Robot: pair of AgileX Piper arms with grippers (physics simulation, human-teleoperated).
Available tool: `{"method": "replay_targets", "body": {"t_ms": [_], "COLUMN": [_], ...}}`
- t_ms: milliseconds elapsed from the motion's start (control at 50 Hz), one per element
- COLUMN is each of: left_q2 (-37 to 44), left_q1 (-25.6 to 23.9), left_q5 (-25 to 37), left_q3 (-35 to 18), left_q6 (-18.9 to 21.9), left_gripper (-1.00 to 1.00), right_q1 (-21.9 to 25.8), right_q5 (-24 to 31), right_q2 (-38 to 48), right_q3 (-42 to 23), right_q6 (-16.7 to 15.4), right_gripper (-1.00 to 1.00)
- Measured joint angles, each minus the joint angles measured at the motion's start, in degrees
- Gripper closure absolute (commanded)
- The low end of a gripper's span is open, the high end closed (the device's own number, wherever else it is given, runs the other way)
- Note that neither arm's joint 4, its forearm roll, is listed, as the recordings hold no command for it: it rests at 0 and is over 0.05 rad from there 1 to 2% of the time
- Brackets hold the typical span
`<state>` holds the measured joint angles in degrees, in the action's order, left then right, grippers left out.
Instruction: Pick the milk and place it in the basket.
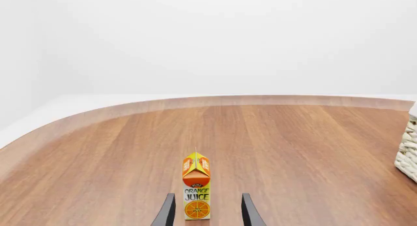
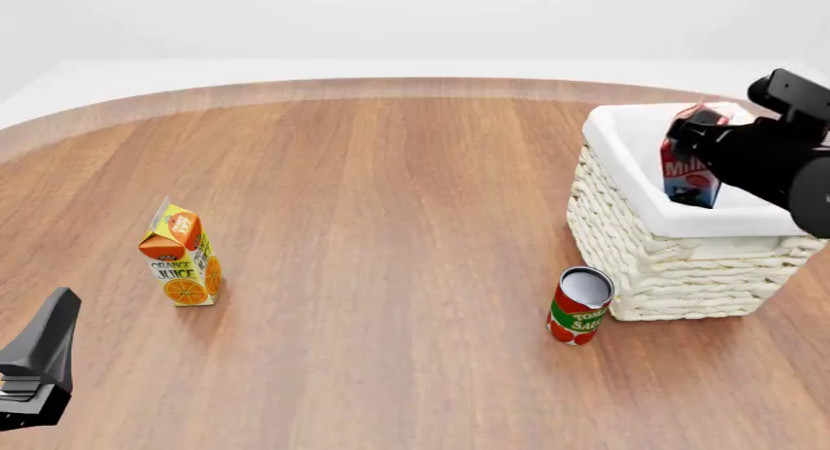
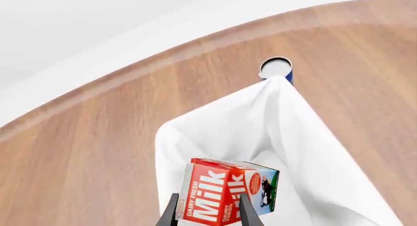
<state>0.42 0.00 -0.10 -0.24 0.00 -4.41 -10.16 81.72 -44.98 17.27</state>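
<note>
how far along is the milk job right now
Done: the milk is off the table, clamped between the fingers of the right gripper. In hand: it hangs tilted over the white lining of the basket, already inside its rim area in the front view. Left: lower and release it. The left gripper sits open facing the orange juice carton, taking no part.

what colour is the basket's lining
White cloth lining inside the cream woven basket; shows best in the right wrist view.
</note>
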Motion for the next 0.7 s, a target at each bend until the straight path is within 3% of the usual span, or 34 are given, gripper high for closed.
{"method": "replay_targets", "body": {"t_ms": [700], "left_q2": [0.0], "left_q1": [0.0], "left_q5": [0.0], "left_q3": [0.0], "left_q6": [0.0], "left_gripper": [-1.0], "right_q1": [-1.05], "right_q5": [-2.33], "right_q2": [7.11], "right_q3": [-1.49], "right_q6": [-0.44], "right_gripper": [1.0]}}
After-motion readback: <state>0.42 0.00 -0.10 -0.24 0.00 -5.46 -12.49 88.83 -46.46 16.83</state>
